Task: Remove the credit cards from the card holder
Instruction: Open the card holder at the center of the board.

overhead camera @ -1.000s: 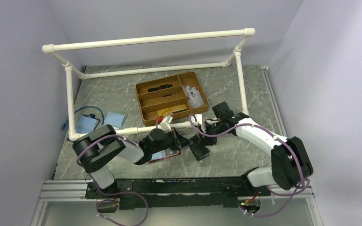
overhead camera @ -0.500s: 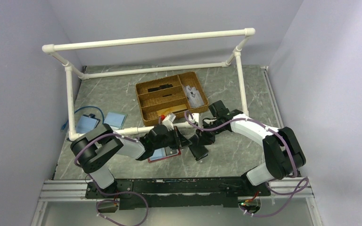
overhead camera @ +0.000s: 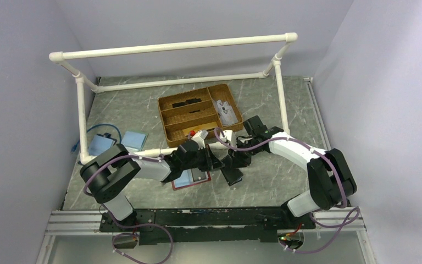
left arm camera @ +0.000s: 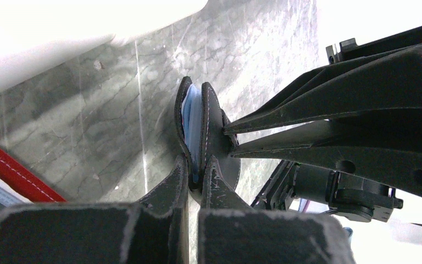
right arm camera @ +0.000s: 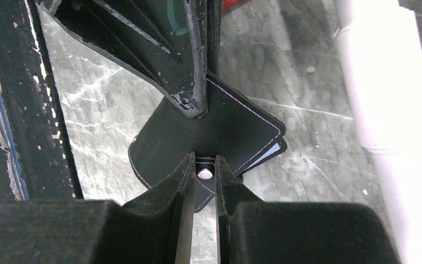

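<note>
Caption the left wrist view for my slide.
Left gripper and right gripper pinch the black card holder, a light blue card showing between its halves.

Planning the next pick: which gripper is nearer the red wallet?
Left. Left gripper is just beside the red wallet; right gripper lies farther off, past the card holder.

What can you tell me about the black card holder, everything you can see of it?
The card holder is black, leather-like, with pale stitching along its edges. It is folded almost shut, a light blue card edge showing between its halves. The left gripper pinches one edge; the right gripper grips its closing tab at a pale snap stud. It sits between the arms over the grey marbled table; whether it touches the table I cannot tell.
</note>
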You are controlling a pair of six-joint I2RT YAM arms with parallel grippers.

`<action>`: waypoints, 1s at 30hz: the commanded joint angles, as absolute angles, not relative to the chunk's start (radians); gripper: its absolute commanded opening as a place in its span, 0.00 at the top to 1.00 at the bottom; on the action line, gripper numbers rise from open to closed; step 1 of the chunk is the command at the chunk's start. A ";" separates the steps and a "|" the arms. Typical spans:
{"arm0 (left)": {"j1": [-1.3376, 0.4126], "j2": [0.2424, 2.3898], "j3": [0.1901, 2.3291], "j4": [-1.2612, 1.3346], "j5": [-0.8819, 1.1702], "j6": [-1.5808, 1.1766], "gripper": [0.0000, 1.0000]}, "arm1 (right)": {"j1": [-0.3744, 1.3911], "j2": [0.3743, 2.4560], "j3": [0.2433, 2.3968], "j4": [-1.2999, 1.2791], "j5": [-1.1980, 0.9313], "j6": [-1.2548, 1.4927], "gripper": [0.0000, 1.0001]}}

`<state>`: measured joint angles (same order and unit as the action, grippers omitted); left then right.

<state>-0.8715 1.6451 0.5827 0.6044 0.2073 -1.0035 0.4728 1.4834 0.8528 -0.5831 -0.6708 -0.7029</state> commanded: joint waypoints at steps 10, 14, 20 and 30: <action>-0.850 1.600 0.533 0.429 0.224 -0.922 1.00 | 0.395 1.455 0.853 -0.639 -0.358 -0.744 1.00; -0.849 1.584 0.527 0.411 0.225 -0.915 1.00 | 0.386 1.458 0.854 -0.647 -0.348 -0.745 1.00; -0.848 1.580 0.519 0.414 0.250 -0.919 1.00 | 0.375 1.449 0.854 -0.652 -0.351 -0.745 1.00; -0.846 1.555 0.505 0.440 0.295 -0.891 1.00 | 0.355 1.466 0.858 -0.675 -0.376 -0.753 1.00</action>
